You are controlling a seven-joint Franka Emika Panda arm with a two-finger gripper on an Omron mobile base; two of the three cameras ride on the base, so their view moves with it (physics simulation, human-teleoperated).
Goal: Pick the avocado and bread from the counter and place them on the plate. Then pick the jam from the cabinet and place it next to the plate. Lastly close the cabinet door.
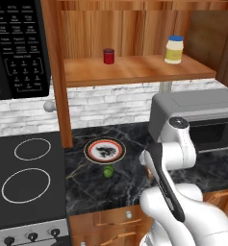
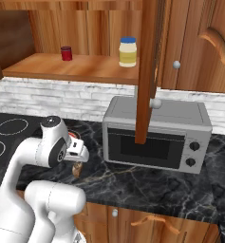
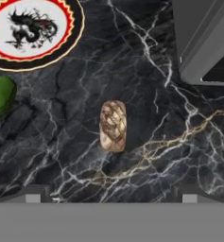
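Hand view: the small brown-tan braided bread (image 3: pixel 113 125) lies alone on the black pale-veined marble counter (image 3: pixel 146 71), centred between the gripper (image 3: pixel 111 194)'s widely parted, empty fingertips. The round green avocado (image 3: pixel 1 97) sits just beside the orange-rimmed white plate (image 3: pixel 66 45). The dark red jam jar (image 1: pixel 108 55) stands on the brown wooden cabinet shelf (image 1: pixel 134 72).

base views flank the arm; hand view looks down on counter (image 3: pixel 146 123)
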